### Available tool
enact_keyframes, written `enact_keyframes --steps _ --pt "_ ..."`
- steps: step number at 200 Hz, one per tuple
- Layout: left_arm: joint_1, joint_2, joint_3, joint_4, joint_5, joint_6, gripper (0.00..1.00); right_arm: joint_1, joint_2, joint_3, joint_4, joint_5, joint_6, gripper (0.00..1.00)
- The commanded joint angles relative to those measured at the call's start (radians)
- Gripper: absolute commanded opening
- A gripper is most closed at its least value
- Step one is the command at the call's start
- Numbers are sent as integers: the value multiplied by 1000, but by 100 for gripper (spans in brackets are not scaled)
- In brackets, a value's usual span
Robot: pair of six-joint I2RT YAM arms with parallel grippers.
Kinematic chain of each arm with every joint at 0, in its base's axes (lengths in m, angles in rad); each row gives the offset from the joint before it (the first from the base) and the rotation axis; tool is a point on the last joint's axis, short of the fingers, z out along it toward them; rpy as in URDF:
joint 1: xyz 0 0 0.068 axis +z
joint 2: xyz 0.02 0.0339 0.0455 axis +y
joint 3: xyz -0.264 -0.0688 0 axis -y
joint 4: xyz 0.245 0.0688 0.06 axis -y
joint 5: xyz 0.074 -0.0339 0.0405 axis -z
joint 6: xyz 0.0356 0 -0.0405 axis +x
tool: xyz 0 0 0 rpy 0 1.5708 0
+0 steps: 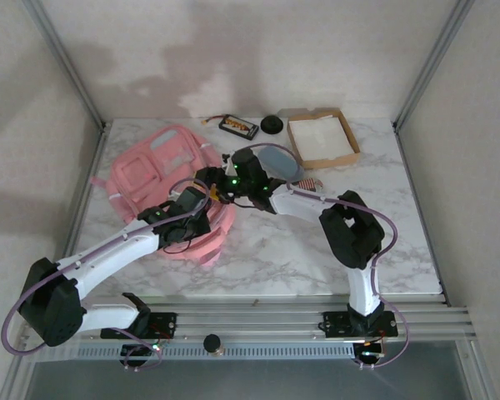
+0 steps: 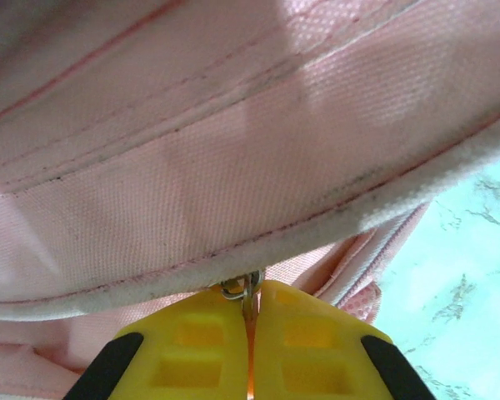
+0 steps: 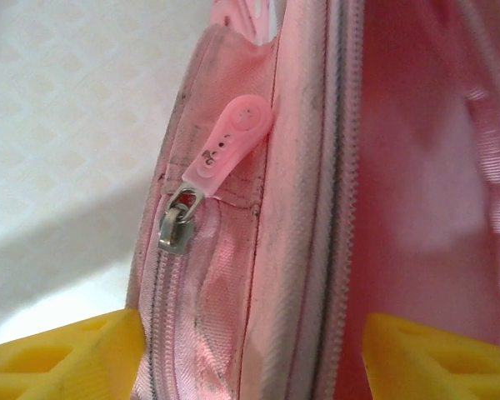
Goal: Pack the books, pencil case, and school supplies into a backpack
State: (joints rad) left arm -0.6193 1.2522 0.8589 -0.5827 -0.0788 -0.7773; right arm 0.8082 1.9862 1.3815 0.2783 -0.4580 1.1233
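Backpack: soft pink fabric with flat pockets sewn on its face. It lies on the left half of the tabletop, toward the upper left of the top view, and is the biggest thing there.
Fabric close up: coarse canvas weave with stitched seams and a pale piped rim, a little grubby.
Zip: grey teeth run along the backpack's edge. A metal slider carries a rounded pink rubber tab, left of centre in the right wrist view.
Left arm: white links and black joints, reaching from the lower left diagonally up to the backpack's lower right edge.
Left gripper: yellow ribbed fingers pressed together, jaws clenched on a small metal ring hanging under the piping.
Right arm: rises from its base at lower right, with the elbow bent and the forearm running left toward the centre.
Right gripper: jaws released and wide apart. Its yellow fingers sit in the lower corners, with the zipped rim between them. Whether they touch it, I cannot tell.
Electronic device: thin dark rectangle with yellowish print, lying flat at upper centre, apart from the backpack.
Tray: shallow cardboard with a white lining, at upper right.
Dome: small, round and black, between the device and the tray.
Tabletop: white marble pattern with grey veins.
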Motion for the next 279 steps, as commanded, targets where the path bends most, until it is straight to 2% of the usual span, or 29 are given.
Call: enact_keyframes --steps 1,15,31,49,77,114,178,223,250,279 --pt "-16 -12 44 51 -30 18 0 39 2 -4 -12 15 3 68" --pt "-16 -16 36 61 -24 16 0 45 27 13 14 -5 17 62" --pt "-16 -21 33 58 -36 8 0 52 53 56 -20 -6 -6 44" --pt "-16 -33 34 29 -57 -1 0 39 31 31 -9 35 -19 31" --pt "-8 -94 -6 -41 -113 -35 0 -9 13 41 -46 47 -58 0" --pt "46 -184 -62 -136 -157 -77 0 -104 -2 69 -74 18 -114 0" --pt "233 -235 -101 -224 -176 -44 0 -226 13 167 -153 -119 -170 0" --pt "344 -190 -92 -201 -198 -35 0 -261 28 234 -197 -203 -197 0" --pt "433 -187 -127 -110 -151 -16 0 -273 38 292 -267 -232 -252 0" --pt "534 -124 -111 -41 -163 5 0 -283 32 291 -295 -255 -269 0"
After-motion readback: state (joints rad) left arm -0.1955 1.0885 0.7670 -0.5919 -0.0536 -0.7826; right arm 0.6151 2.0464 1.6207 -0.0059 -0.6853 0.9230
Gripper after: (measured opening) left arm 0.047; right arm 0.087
